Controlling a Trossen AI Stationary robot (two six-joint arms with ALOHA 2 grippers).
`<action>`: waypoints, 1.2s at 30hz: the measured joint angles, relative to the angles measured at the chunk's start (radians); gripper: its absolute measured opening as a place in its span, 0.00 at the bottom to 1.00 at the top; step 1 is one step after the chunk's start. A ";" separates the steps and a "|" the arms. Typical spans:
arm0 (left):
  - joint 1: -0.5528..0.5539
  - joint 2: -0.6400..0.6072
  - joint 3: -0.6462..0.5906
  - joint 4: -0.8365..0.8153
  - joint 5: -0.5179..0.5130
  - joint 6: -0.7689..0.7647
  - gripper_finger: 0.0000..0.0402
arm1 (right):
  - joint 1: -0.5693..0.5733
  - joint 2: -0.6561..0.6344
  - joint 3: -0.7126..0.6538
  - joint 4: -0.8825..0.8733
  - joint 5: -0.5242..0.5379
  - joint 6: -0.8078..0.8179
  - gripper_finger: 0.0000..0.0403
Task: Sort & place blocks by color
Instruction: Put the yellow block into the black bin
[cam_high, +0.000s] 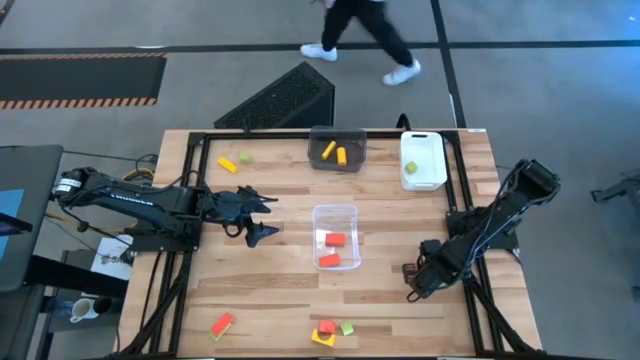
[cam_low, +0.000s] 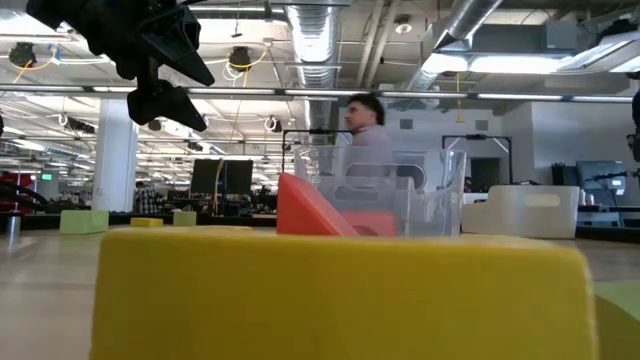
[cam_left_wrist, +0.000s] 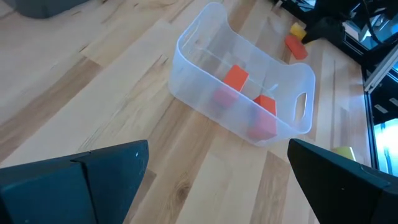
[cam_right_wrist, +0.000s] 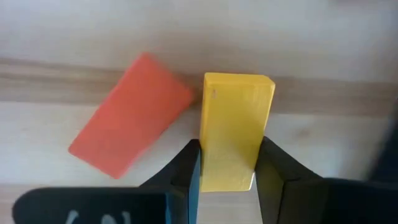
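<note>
Right gripper, jaws narrowed onto the flanks of a yellow rectangular block lying lengthwise between them on the wooden tabletop, beside an orange-red block; left gripper, jaws wide, hovers beside the clear plastic bin.

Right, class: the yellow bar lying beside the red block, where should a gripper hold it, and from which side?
Grip the yellow bar across its two long, flat, parallel faces, at the end away from the red block, which crowds one far corner. Coming down from above looks best, as the right gripper does, straddling those faces.
</note>
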 joint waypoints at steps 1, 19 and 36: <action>0.000 0.000 0.000 0.000 0.000 0.000 0.91 | 0.000 -0.007 0.017 -0.022 0.005 -0.006 0.28; 0.035 0.000 0.000 0.038 -0.001 0.008 0.91 | -0.207 -0.214 0.224 -0.250 0.462 -0.338 0.31; 0.035 0.000 0.000 0.142 -0.073 0.054 0.91 | -0.877 -0.419 0.225 -0.203 0.420 -1.122 0.31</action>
